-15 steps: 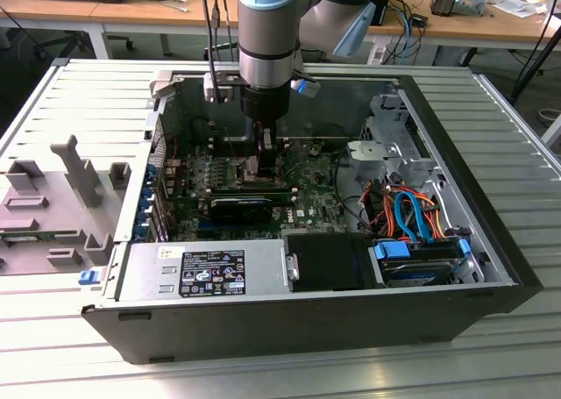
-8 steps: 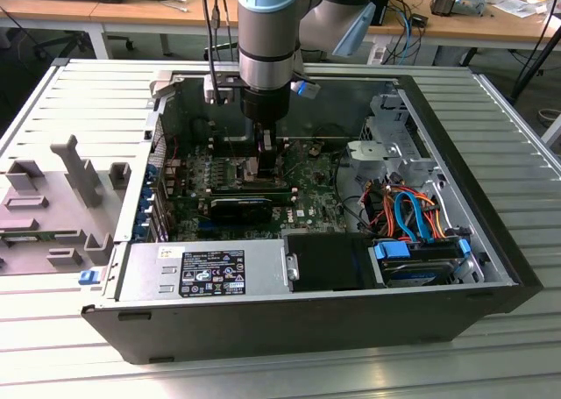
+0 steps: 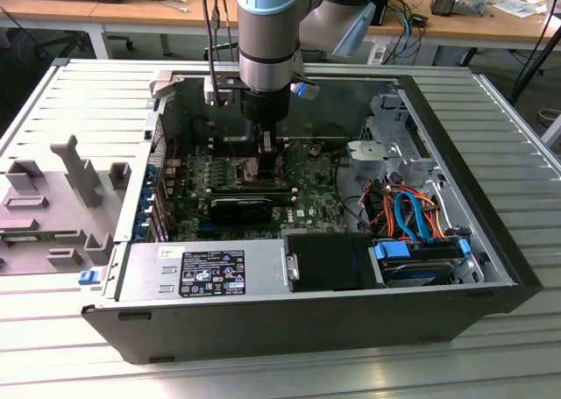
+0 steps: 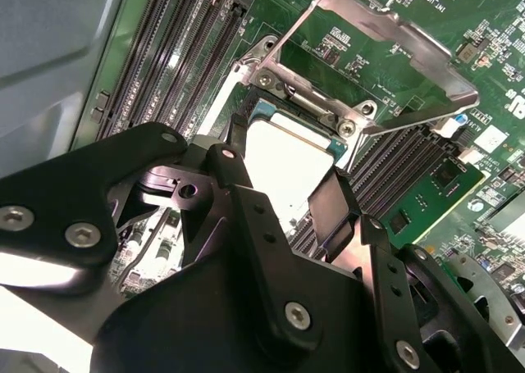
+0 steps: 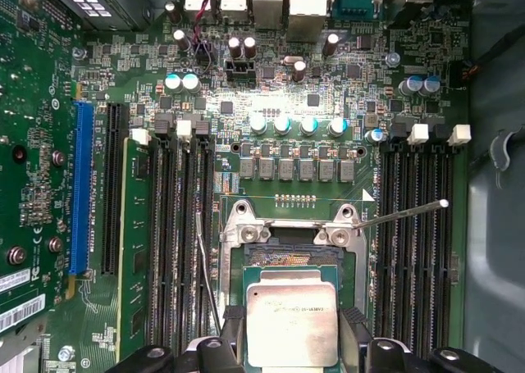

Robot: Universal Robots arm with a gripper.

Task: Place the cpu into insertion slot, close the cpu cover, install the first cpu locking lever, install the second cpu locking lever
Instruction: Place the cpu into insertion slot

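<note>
Currently claw [image 5: 294, 316] clamped on cpu [image 5: 291, 328] right over insertion slot [image 5: 291, 250]; cpu cover [image 4: 410, 38] flipped up.

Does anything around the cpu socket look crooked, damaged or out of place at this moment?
Nothing stands out. The cpu is held square in the gripper over the insertion slot, the cpu cover stands raised, and no bent or broken part shows on the green board.

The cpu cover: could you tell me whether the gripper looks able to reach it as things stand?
Probably yes: the cpu cover stands raised with nothing over it, and the gripper hangs close by, just above the cpu.
</note>
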